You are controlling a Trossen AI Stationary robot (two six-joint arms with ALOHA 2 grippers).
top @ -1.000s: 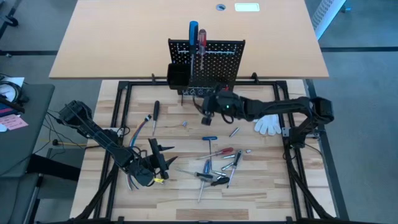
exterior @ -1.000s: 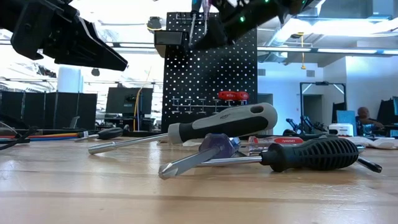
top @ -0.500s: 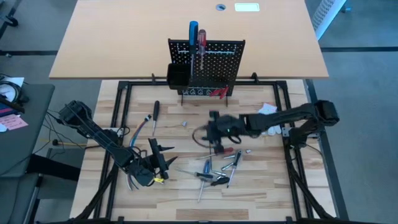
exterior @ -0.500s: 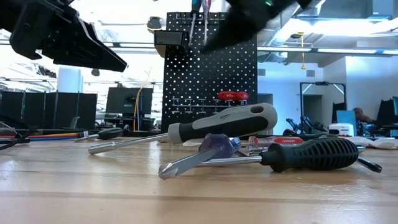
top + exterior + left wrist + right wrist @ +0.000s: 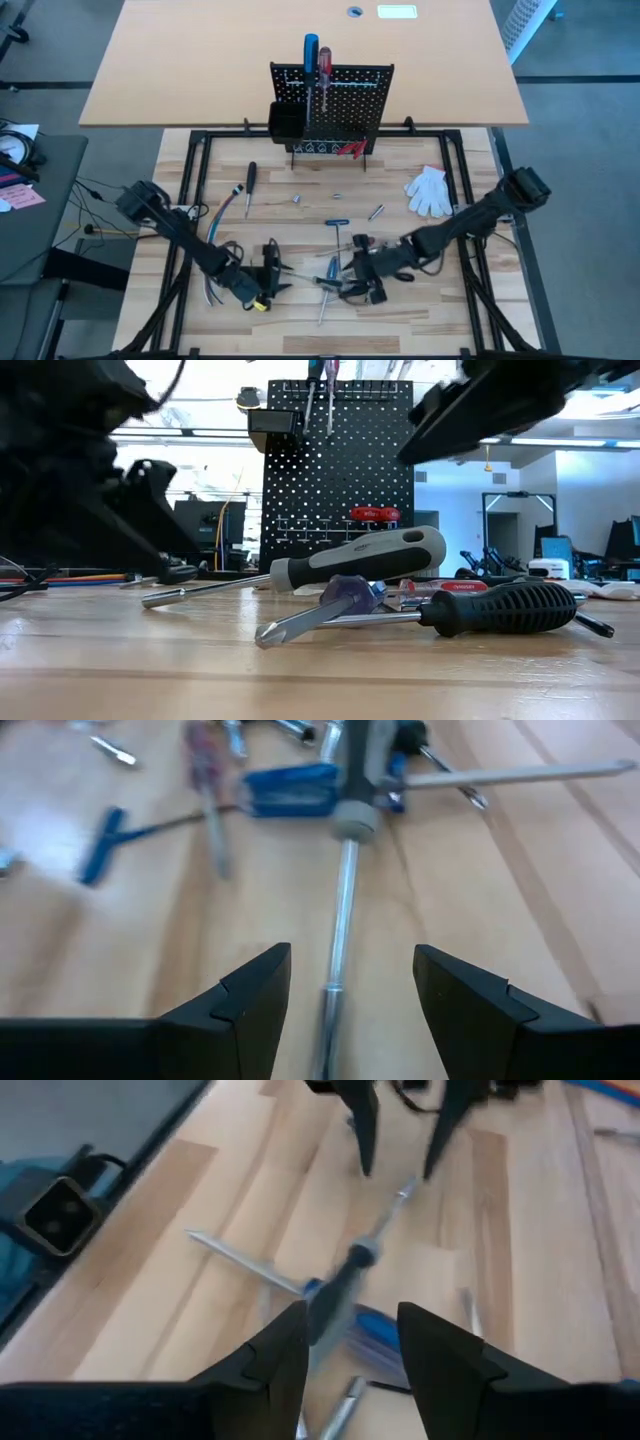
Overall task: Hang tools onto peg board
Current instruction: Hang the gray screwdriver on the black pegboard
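The peg board (image 5: pixel 335 100) stands upright at the table's far side, with a blue and a red screwdriver (image 5: pixel 317 58) sticking up from its top rail and red pliers (image 5: pixel 350 148) at its foot. A pile of screwdrivers (image 5: pixel 340 278) lies flat near the front edge. My left gripper (image 5: pixel 280 272) is open, low over the table just left of the pile. A silver screwdriver shaft (image 5: pixel 335 970) runs between its fingers, and I see no touch. My right gripper (image 5: pixel 352 272) is open above the pile's right side, tipped downward (image 5: pixel 350 1345).
A black-handled screwdriver (image 5: pixel 250 185), a blue T-handle tool (image 5: pixel 338 223) and small silver bits (image 5: pixel 297 199) lie mid-table. A white glove (image 5: pixel 428 190) lies at the right and loose cables (image 5: pixel 215 210) at the left. A black bin (image 5: pixel 285 120) hangs on the board's left side.
My right gripper has swung away from the peg board toward the table's near edge and down, and now stands over the tool pile. My left gripper has sunk toward the table and tipped downward beside the pile. No tool has moved.
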